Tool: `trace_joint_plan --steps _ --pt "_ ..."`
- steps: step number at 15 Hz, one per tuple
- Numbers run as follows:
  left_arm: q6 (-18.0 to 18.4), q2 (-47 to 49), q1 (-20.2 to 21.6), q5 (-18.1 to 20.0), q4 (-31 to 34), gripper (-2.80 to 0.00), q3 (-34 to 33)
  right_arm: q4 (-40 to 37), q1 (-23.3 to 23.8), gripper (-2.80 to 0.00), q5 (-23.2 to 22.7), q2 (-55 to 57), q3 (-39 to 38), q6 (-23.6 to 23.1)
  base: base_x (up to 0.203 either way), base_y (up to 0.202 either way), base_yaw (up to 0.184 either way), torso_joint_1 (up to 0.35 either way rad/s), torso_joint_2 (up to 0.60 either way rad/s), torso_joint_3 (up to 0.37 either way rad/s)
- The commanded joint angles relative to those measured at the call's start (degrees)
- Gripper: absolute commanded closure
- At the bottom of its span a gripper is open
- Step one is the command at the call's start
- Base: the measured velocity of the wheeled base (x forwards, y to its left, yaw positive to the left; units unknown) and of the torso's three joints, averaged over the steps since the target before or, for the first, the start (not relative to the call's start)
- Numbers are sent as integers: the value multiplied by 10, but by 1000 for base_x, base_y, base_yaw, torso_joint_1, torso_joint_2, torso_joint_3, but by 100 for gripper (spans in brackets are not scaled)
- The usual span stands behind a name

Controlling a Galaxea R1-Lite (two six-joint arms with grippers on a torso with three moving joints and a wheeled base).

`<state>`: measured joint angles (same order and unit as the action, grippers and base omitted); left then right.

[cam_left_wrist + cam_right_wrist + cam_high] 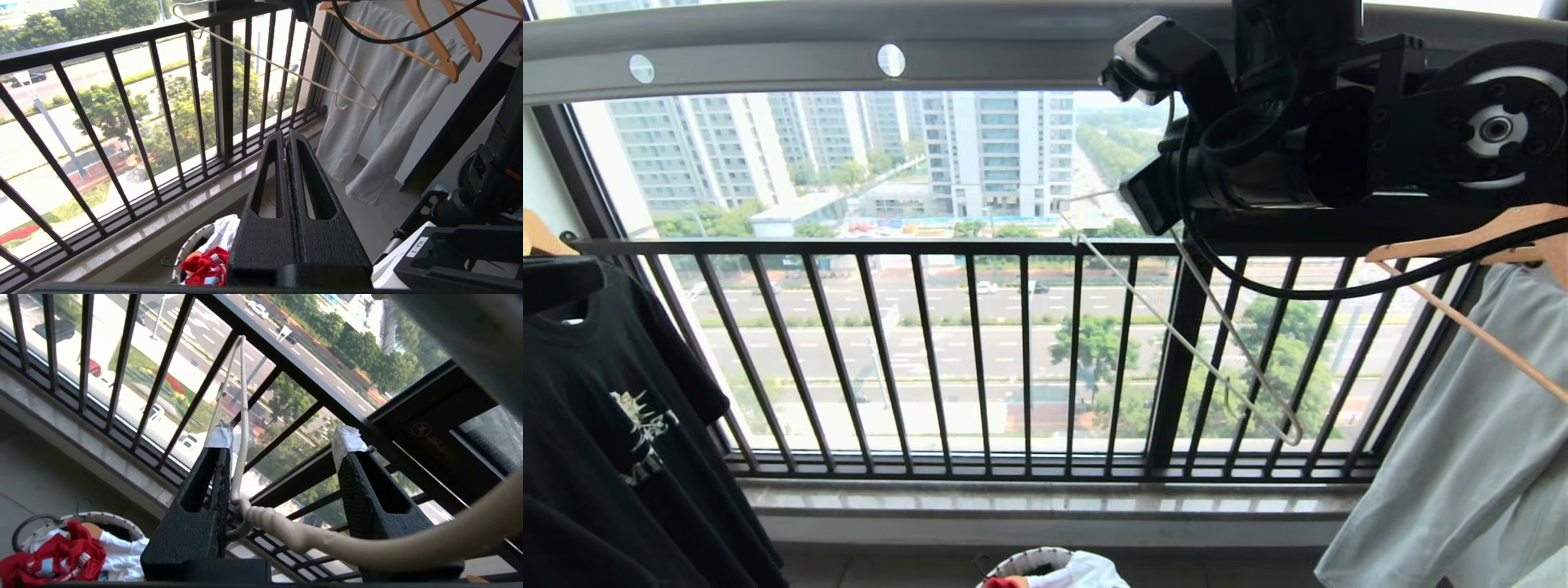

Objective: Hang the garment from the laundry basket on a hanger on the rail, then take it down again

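Garment: red T-shirt with white lettering, crumpled in the laundry basket on top of a white garment.
Laundry basket: on the balcony floor, just below the stone sill; cut off at the bottom edge of the head view.
Hanger: thin cream wire hanger, bare and tilted, in front of the black balcony railing; its hook end is hidden behind the right arm.
Right claw: raised near the rail, jaws apart, the hanger's wire lying against one finger.
Left claw: closed and empty, held above the basket.
Room: narrow balcony overlooking a road, trees and tower blocks.
Sides: black T-shirt at left, grey garment on a wooden hanger at right, both partly out of frame.
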<state>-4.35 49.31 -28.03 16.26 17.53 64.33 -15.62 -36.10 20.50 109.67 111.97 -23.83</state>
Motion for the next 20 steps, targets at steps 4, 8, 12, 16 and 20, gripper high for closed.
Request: trace_joint_plan --steps 4,8,12,16,20 --pt "0 2 0 1 0 0 0 2 -15 -280 15 -53 -79 8 0 0 0 0 0 0" --pt "-1 9 0 2 1 0 -1 2 -46 -280 16 -156 -202 39 0 0 0 0 0 0" --pt "-1 33 -5 56 0 0 -29 1 -73 -280 19 -318 -352 42 0 0 0 0 0 0" --pt "24 34 -17 68 0 0 -76 30 -47 0 -17 -499 -502 45 0 0 0 0 0 0" --pt "56 21 -15 57 -47 0 -202 82 -13 0 -48 -660 -604 44 0 0 0 0 0 0"
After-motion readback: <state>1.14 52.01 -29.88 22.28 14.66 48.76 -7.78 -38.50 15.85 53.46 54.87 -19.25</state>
